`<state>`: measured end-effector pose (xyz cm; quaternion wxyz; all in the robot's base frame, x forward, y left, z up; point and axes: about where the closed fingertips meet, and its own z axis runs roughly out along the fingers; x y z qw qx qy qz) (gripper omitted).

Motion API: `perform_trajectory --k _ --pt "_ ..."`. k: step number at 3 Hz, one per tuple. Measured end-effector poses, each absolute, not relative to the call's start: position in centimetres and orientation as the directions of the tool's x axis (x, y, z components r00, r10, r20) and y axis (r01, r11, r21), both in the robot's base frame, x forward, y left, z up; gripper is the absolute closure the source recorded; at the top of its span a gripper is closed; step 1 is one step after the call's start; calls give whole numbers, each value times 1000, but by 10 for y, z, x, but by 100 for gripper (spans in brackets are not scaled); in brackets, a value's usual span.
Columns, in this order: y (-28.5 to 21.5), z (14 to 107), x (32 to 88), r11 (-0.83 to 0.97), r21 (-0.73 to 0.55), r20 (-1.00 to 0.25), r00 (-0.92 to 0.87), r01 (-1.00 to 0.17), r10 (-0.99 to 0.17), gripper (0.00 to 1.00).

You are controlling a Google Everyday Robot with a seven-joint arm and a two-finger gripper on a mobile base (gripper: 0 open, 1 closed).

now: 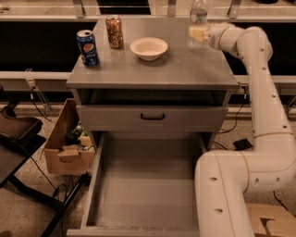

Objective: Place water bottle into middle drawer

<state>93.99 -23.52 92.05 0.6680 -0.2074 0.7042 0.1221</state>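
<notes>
The water bottle, clear with a pale label, stands upright at the far right of the grey cabinet top. My gripper reaches in from the right, with its pale fingers closed around the bottle's middle. The bottle's top is cut off by the frame edge. The middle drawer, a wide grey box with a bare flat floor, is pulled fully open at the bottom of the view. My white arm curves down along the cabinet's right side and covers the drawer's right front corner.
A blue Pepsi can, a gold-brown can and a white bowl stand on the cabinet top. A shut drawer front with a black handle sits above the open drawer. A cardboard box with clutter stands left of the cabinet.
</notes>
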Motion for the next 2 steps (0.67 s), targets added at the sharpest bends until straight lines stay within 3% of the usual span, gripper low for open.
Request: perform_trajectory --k 2 --pt "-251 894 925 881 -77 -980 -126 -466 -152 100"
